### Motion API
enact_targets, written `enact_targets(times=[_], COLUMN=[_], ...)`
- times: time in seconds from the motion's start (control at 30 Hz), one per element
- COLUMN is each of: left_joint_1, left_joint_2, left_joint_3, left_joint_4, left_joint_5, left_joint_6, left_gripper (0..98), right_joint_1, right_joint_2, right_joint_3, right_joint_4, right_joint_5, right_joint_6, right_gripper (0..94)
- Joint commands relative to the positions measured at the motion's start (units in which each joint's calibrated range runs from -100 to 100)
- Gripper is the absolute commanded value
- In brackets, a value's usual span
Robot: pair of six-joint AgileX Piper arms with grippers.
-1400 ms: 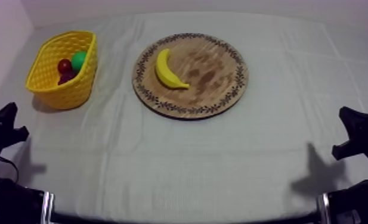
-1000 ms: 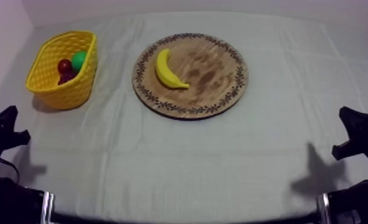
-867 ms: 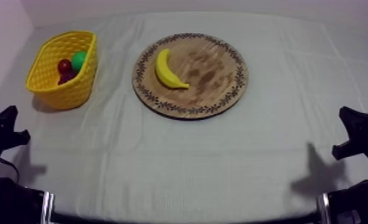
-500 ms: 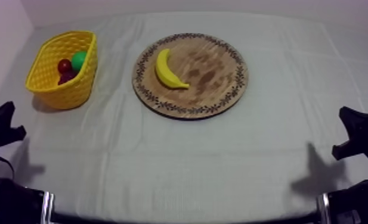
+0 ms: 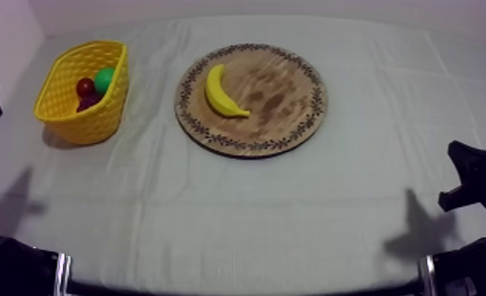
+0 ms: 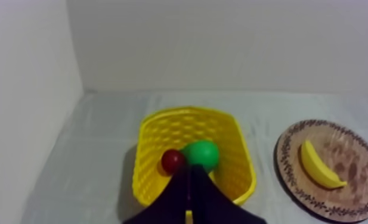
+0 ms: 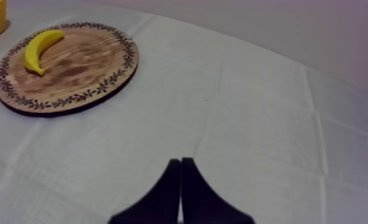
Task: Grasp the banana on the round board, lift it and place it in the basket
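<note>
A banana (image 5: 224, 93) lies on the left part of a round wooden board (image 5: 285, 94) in the middle of the worktop (image 5: 293, 205). A yellow basket (image 5: 64, 83) to its left holds a small red fruit (image 5: 85, 86) and a green fruit (image 5: 104, 77). The left claw (image 6: 190, 179), pressed together, hovers high above the worktop, short of the basket. The right claw (image 7: 181, 164), pressed together, hangs above bare worktop.

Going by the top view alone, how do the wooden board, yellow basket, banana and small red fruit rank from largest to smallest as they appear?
1. wooden board, clearly the largest
2. yellow basket
3. banana
4. small red fruit, lying in the basket, the smallest

All sit at a similar depth on the table, so nearness hardly affects the order.
</note>
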Motion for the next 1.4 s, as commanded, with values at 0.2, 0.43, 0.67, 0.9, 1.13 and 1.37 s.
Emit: enact_targets(times=[0.2,0.43,0.67,0.9,1.13,1.37], left_joint_1=[3.2,6.2,10.8,15.4,19.4,21.7], left_joint_2=[21.1,31.8,39.9,47.3,54.7,62.7], left_joint_3=[-27.1,-41.5,-52.5,-61.6,-66.7,-69.6], left_joint_4=[-1.43,-2.09,-2.65,-4.08,-6.80,-8.27], left_joint_5=[7.8,13.8,22.0,26.0,27.2,29.5], left_joint_6=[0.1,0.0,0.6,2.8,5.7,7.7], left_gripper=[0.0,0.0,0.0,0.0,0.0,0.0], right_joint_1=[0.0,0.0,0.0,0.0,0.0,0.0], right_joint_2=[0.0,0.0,0.0,0.0,0.0,0.0], right_joint_3=[0.0,0.0,0.0,0.0,0.0,0.0], right_joint_4=[0.0,0.0,0.0,0.0,0.0,0.0], right_joint_5=[0.0,0.0,0.0,0.0,0.0,0.0], right_joint_6=[0.0,0.0,0.0,0.0,0.0,0.0], right_gripper=[0.3,0.3,0.3,0.3,0.3,0.3])
